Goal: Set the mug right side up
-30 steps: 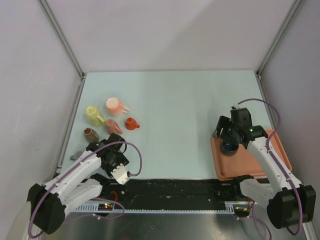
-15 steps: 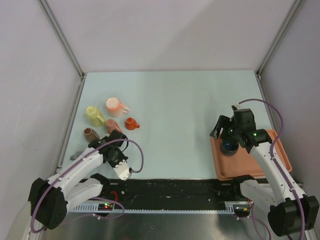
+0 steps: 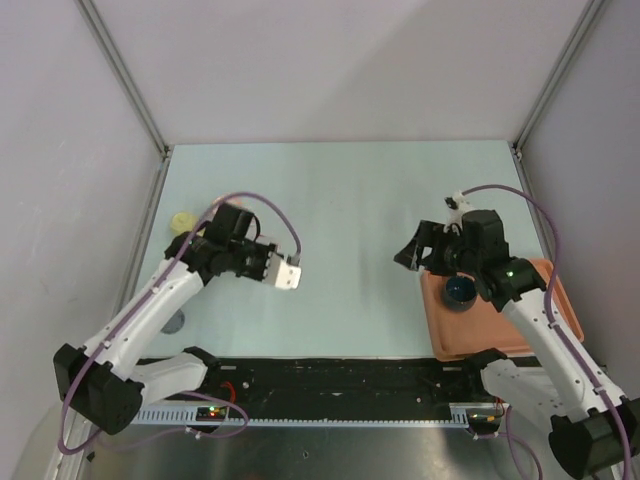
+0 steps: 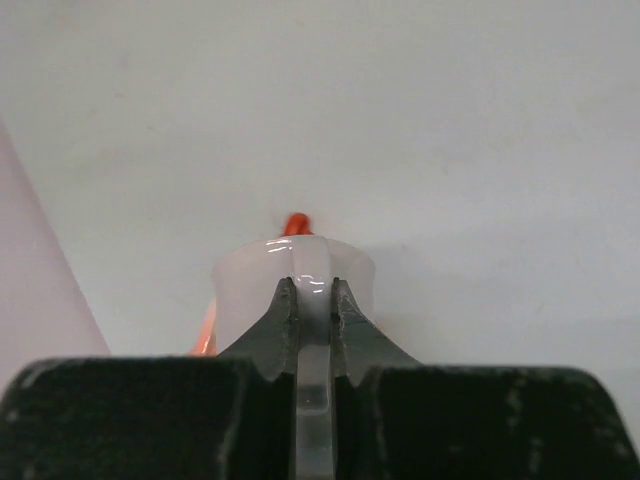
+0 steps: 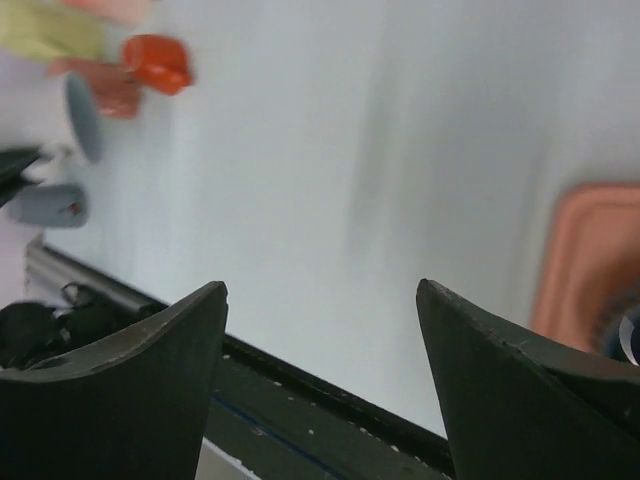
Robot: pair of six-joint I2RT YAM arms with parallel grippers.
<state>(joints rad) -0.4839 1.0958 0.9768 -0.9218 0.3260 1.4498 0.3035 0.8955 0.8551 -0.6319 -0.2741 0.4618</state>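
A pale blue-green tabletop (image 3: pixel 350 200) lies between plain lavender walls, with a black rail along its near edge. At its left side the left arm (image 3: pixel 160 300) reaches over the cluster of mugs, so from above the pale pink-white mug is hidden under the wrist. The left wrist view shows it plainly: the left end effector (image 4: pixel 310 290) is clenched on the thin handle of the pale pink-white mug (image 4: pixel 250 290), one finger on each side of the handle and the mug body just past the fingertips. A sliver of an orange mug (image 4: pixel 295 222) peeks out behind it. The held mug hangs clear of the tabletop. A yellow mug (image 3: pixel 181 221) shows beside the arm near the left wall. On the right, the right end effector (image 5: pixel 320 290) hangs released, jaws spread wide with nothing between them, above the tabletop just left of the terracotta tray (image 3: pixel 530 345). A dark blue cup (image 3: pixel 460 290) sits in the tray's left part (partly under the right arm).
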